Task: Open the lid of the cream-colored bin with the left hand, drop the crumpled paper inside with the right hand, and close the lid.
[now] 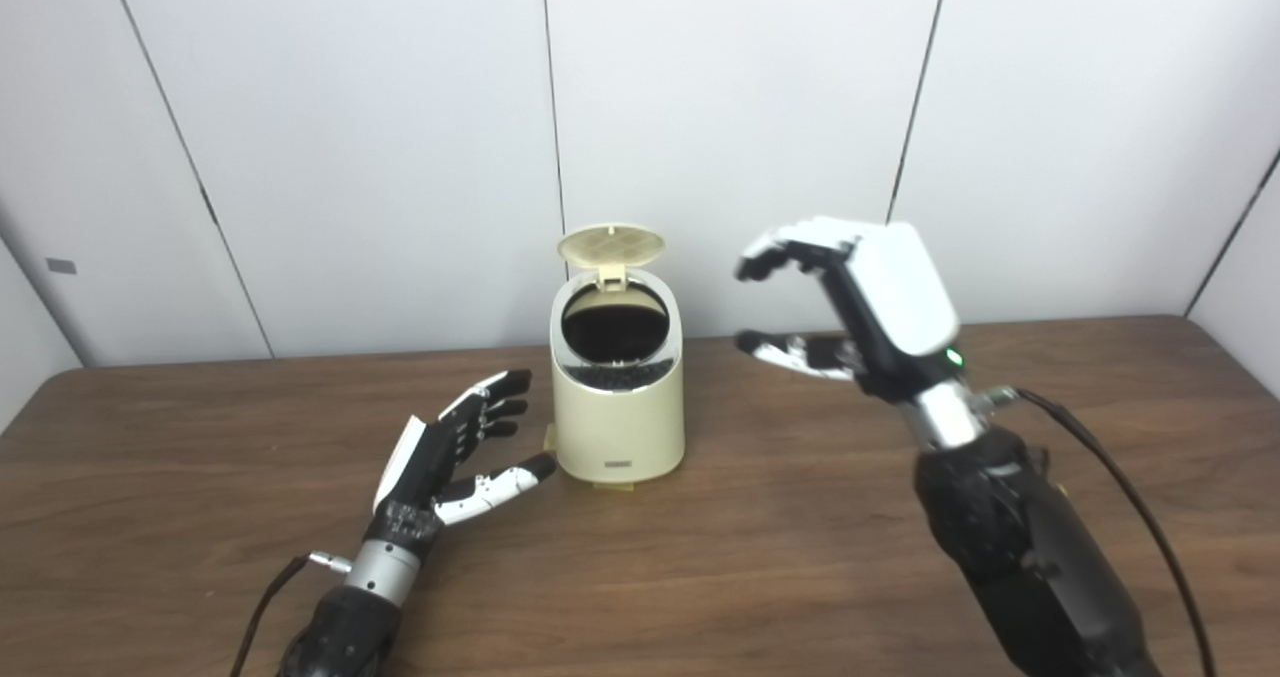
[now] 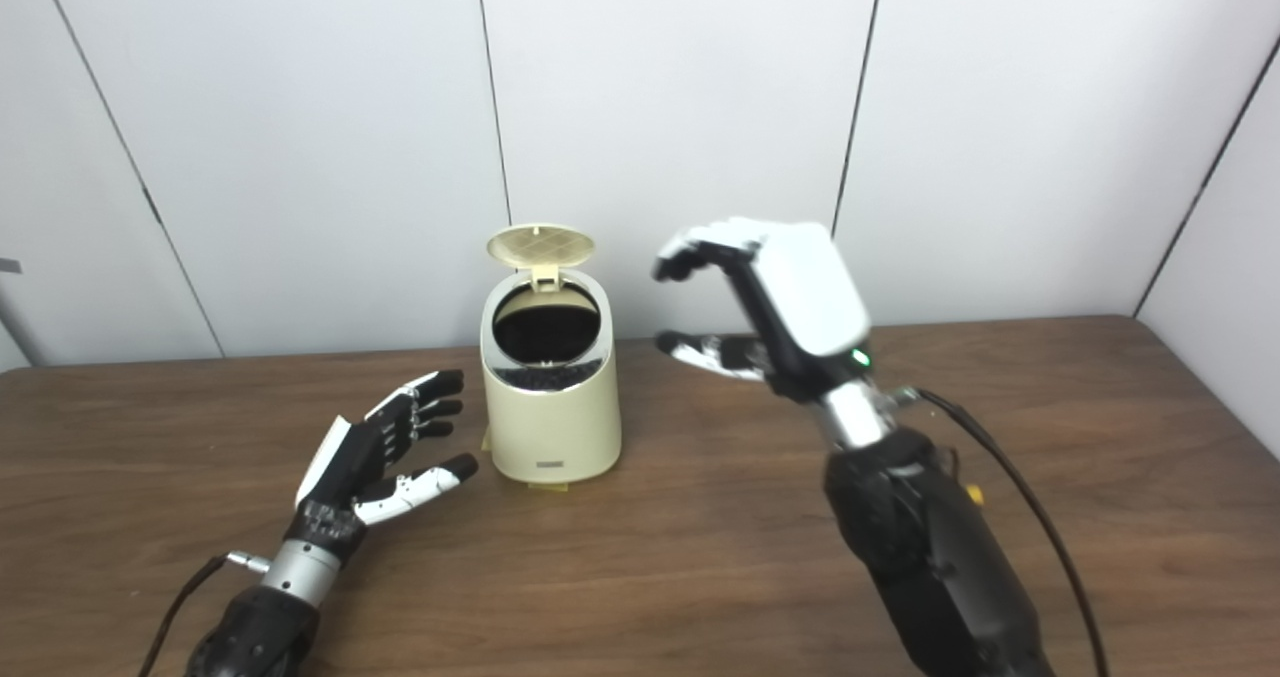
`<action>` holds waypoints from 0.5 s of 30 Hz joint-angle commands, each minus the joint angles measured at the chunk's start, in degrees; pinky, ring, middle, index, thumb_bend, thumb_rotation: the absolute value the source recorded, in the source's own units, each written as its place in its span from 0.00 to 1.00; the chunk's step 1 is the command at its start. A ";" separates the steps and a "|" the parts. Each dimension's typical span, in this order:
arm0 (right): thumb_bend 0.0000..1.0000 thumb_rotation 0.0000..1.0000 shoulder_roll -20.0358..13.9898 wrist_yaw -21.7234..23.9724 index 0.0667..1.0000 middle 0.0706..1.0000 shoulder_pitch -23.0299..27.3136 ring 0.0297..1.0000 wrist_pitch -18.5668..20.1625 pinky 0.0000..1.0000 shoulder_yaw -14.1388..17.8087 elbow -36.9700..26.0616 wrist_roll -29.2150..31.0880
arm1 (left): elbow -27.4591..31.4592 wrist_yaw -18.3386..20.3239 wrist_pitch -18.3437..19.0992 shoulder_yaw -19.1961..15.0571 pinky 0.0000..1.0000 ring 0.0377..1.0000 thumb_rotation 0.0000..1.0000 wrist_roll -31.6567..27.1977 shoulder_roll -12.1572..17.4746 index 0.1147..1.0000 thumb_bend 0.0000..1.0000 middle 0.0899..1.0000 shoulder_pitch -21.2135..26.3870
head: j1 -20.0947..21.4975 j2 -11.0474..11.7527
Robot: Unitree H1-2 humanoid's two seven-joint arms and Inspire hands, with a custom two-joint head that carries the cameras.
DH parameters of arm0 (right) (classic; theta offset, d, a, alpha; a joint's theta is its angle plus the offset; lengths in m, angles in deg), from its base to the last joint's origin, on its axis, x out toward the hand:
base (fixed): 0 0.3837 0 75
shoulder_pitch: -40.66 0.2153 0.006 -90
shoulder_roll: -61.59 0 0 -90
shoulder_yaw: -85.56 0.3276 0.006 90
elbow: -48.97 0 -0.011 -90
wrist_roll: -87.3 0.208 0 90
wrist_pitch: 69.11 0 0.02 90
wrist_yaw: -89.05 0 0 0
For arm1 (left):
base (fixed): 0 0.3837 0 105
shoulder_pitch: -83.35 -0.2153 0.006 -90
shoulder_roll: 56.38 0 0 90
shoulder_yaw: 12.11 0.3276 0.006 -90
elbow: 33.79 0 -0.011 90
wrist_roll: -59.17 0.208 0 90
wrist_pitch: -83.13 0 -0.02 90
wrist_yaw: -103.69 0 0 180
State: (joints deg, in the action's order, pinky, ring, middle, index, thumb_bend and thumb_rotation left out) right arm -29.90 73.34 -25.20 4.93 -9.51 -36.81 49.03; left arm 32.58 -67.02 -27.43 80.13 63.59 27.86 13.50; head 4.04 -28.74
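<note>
The cream-colored bin [image 1: 617, 412] stands on the brown table [image 1: 760, 547] near the middle. Its round lid [image 1: 611, 245] is flipped up at the back, and the dark opening [image 1: 613, 323] shows. My left hand [image 1: 455, 452] is open, low over the table just left of the bin, and apart from it. My right hand [image 1: 855, 302] is raised to the right of the bin at about lid height, fingers curved and apart, holding nothing. No crumpled paper is visible in either view.
A white panelled wall [image 1: 740, 107] stands close behind the table's far edge. A small yellow piece [image 1: 612, 485] pokes out under the bin's front. Cables [image 1: 1120, 487] trail from both wrists.
</note>
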 commanded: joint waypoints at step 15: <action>0.78 0.16 -0.64 16.37 0.84 0.82 -4.80 0.72 2.36 0.59 6.92 6.99 31.34 | 0.32 -1.21 -1.45 -0.45 0.75 0.82 0.36 -1.28 -1.04 0.87 0.83 0.85 -2.60 | -2.65 1.35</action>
State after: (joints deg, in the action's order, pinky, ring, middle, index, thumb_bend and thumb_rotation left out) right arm -29.83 89.65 -31.70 9.93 -2.84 -28.60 80.40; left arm 33.11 -67.20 -27.50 79.38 62.22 27.78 13.10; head 1.33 -27.34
